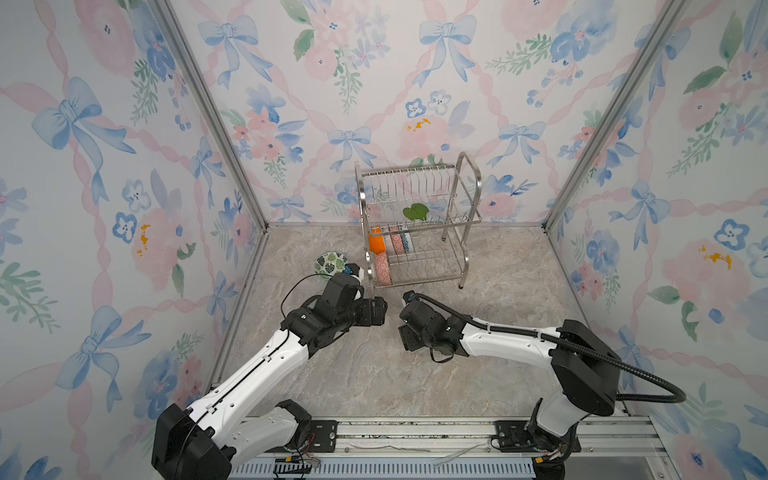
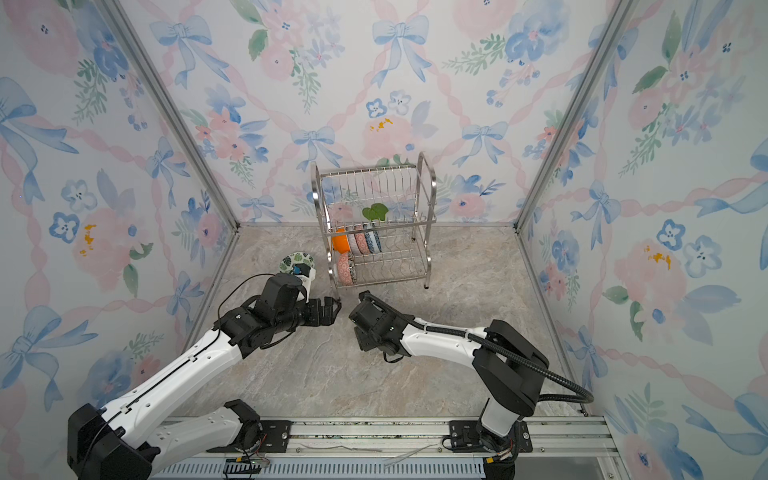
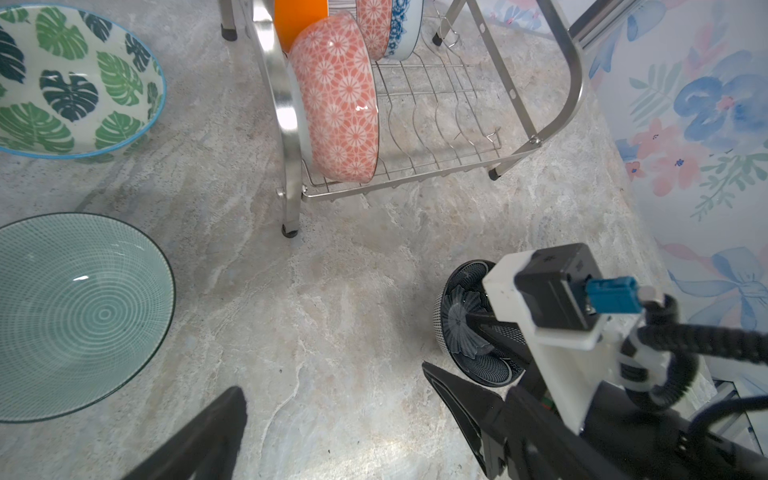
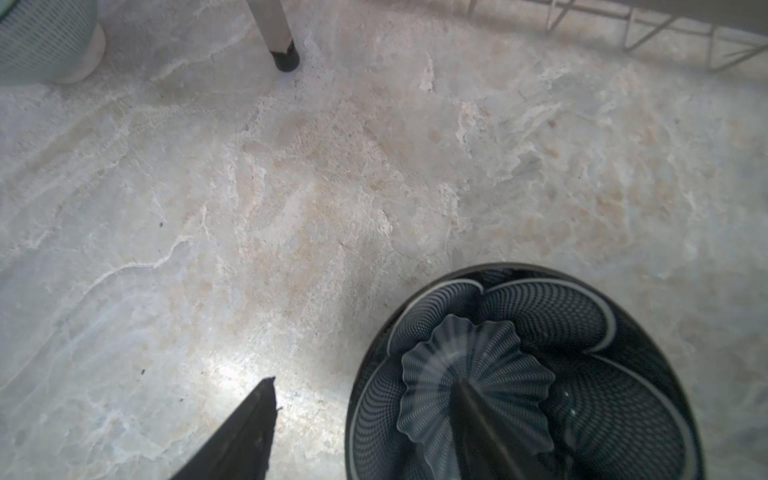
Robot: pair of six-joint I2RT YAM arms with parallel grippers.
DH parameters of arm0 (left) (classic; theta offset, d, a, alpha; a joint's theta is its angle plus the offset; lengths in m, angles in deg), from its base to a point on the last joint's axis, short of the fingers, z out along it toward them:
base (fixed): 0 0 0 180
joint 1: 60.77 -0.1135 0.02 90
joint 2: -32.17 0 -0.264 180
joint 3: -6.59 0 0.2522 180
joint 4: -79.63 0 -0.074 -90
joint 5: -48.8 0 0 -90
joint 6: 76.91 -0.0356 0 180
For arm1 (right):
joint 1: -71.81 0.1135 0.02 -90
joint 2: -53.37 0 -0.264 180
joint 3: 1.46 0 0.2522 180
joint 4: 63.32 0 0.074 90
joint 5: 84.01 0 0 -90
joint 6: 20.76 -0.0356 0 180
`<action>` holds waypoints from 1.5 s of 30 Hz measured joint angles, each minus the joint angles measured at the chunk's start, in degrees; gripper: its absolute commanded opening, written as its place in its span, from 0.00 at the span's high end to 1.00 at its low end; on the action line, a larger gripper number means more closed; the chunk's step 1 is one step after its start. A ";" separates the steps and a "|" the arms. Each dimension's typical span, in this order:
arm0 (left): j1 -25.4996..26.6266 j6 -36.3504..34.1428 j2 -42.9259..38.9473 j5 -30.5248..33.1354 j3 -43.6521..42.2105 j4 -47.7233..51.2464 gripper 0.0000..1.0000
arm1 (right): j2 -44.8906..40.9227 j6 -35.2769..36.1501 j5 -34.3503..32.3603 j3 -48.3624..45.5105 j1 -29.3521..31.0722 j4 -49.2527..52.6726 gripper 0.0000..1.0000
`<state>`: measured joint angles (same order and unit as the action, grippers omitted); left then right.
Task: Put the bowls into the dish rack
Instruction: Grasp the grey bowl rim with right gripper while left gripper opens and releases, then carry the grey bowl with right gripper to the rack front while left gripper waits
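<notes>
Only wrist views show dark bowl (image 4: 582, 332) | right hand (image 4: 365, 381) astride, unclenched | left hand (image 3: 332, 378) released

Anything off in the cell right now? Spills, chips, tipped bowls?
Nothing stands out. The pink bowl stands on edge in the dish rack; the leaf bowl, teal bowl and black bowl sit upright on the table. No spill or chip visible.

Robot test booth — floral wallpaper panels (image 1: 374, 83), aluminium rail (image 1: 415, 430).

Your L arm (image 1: 257, 365) comes in from lower left, L gripper (image 3: 332, 378) jaws spread wide. R arm (image 1: 507, 336) from lower right, R gripper (image 4: 365, 380) jaws partly apart.
</notes>
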<state>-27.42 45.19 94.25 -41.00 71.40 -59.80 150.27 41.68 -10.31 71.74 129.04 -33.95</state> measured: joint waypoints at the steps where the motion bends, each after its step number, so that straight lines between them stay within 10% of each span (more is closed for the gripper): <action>1: 0.00 0.00 0.02 0.00 0.00 0.02 0.02 | 0.63 0.13 0.00 0.31 0.00 0.07 0.43; 25: -1.51 -1.16 -1.25 8.31 0.07 -0.07 0.02 | 4.55 1.46 -3.72 3.34 0.33 5.64 0.81; 45: -1.57 -6.43 0.35 -2.99 2.14 -1.79 0.02 | -9.18 3.74 0.22 2.54 -3.23 2.23 0.95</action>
<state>-29.00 38.76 94.60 -43.99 73.54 -61.59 141.09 45.42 -10.09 74.28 125.80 -31.72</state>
